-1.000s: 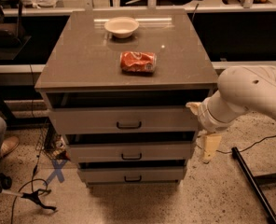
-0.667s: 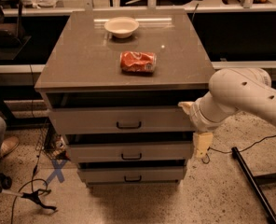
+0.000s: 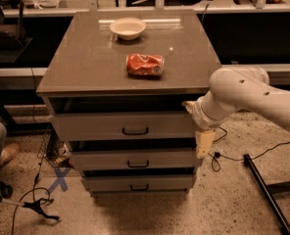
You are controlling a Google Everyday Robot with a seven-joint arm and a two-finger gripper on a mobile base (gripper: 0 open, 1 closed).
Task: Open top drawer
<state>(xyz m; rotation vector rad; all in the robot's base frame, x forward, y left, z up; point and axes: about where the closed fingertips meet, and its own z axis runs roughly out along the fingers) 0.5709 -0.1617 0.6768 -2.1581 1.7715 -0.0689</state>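
The top drawer (image 3: 96, 127) is the widest of three grey drawers in the cabinet, with a small dark bar handle (image 3: 135, 130) at its centre. A dark gap shows between its front and the tabletop. My gripper (image 3: 200, 130), at the end of the white arm (image 3: 243, 94), is at the right end of the top drawer's front, by the cabinet's right front corner. It is well to the right of the handle.
On the cabinet top (image 3: 86, 62) lie a crushed red can (image 3: 145, 64) and a white bowl (image 3: 128, 28). Two narrower drawers (image 3: 101, 159) sit below. A black pole (image 3: 265, 192) and cables (image 3: 32, 199) lie on the floor. A shoe (image 3: 3, 155) is at the left.
My arm and gripper have moved left, from beside the cabinet up to the right end of the top drawer's front. The drawers have not moved.
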